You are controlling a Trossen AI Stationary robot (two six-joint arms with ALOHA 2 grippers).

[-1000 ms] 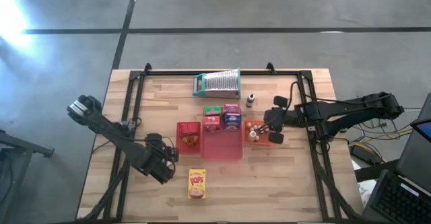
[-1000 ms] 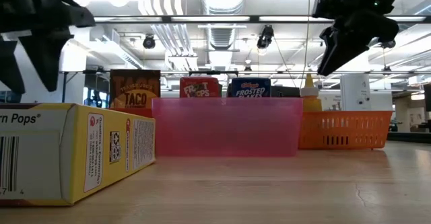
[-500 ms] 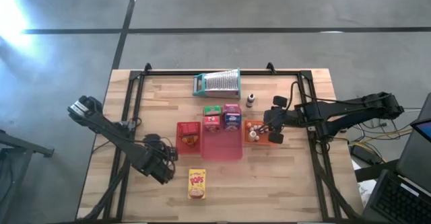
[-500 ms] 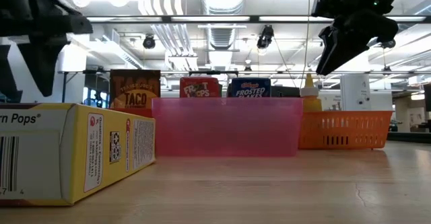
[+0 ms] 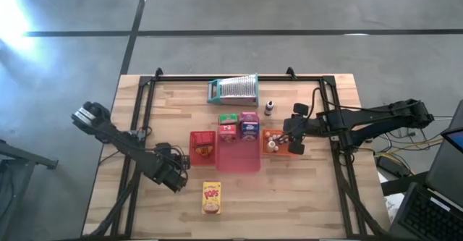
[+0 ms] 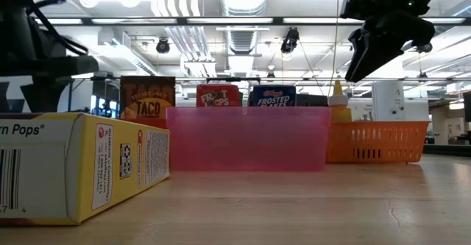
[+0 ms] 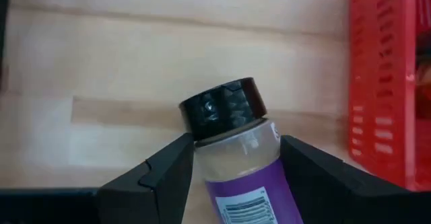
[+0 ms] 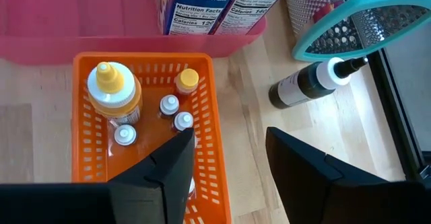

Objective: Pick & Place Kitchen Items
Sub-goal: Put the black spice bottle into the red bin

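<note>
left gripper (image 7: 232, 177) fingers clamped around a load, right gripper (image 8: 225, 160) fingers apart, raised

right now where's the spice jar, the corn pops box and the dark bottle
spice jar (image 7: 237, 150), left wrist view, clear shoulder
corn pops box (image 5: 211, 197), high view, top face
dark bottle (image 8: 296, 89), right wrist view, label

Pale striped wood table (image 5: 304, 197). Yellow cereal box (image 5: 211, 197). Translucent pink bin (image 6: 247, 138). Red mesh basket (image 7: 389, 83). Orange mesh basket (image 8: 94, 66) with yellow-capped bottle (image 8: 111, 93). Clear jar (image 7: 236, 150), black lid, purple label. Dark bottle (image 8: 306, 86), white neck. Silver grater (image 5: 237, 89), teal frame. Brown taco packet (image 6: 148, 98).
</note>
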